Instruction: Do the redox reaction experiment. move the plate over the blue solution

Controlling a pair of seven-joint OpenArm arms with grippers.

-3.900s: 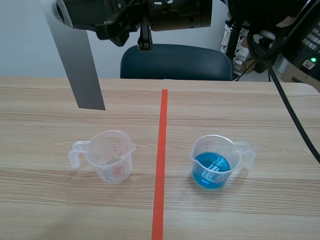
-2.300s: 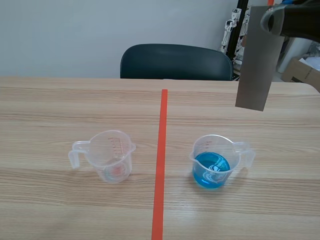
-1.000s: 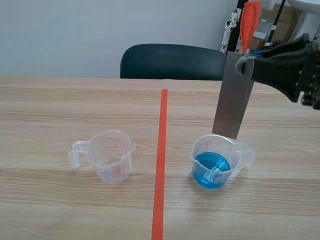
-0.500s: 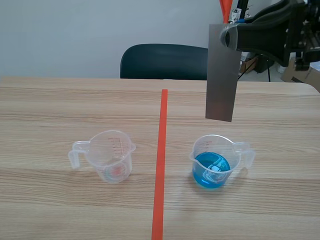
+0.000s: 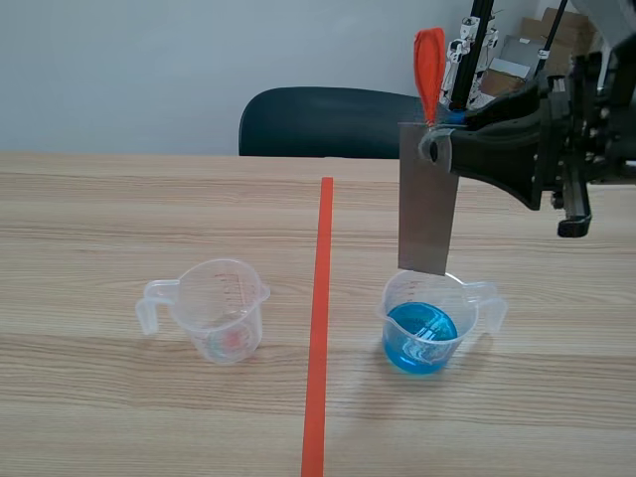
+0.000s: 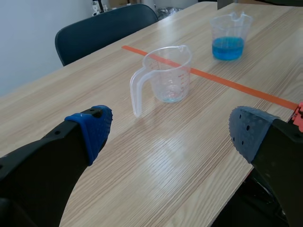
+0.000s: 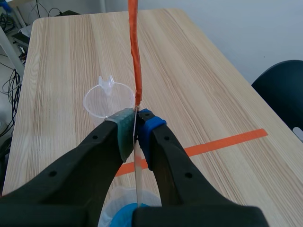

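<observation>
A thin grey metal plate hangs upright in my right gripper, which is shut on its upper end. An orange-red strip sticks up from the plate's top. The plate's lower edge sits just above the far rim of the clear beaker of blue solution. In the right wrist view my right gripper pinches the plate edge-on, and the blue beaker lies right under it. My left gripper stands open over bare table, with the empty beaker ahead of it.
An empty clear measuring beaker stands left of the orange tape line. A dark chair sits at the table's far edge. Boxes and a stand are behind the table at the right.
The plate travelled from the left side across to the right. Over the last half second the right gripper lowered it and shifted it slightly left, bringing its lower edge down to the blue beaker's rim.
</observation>
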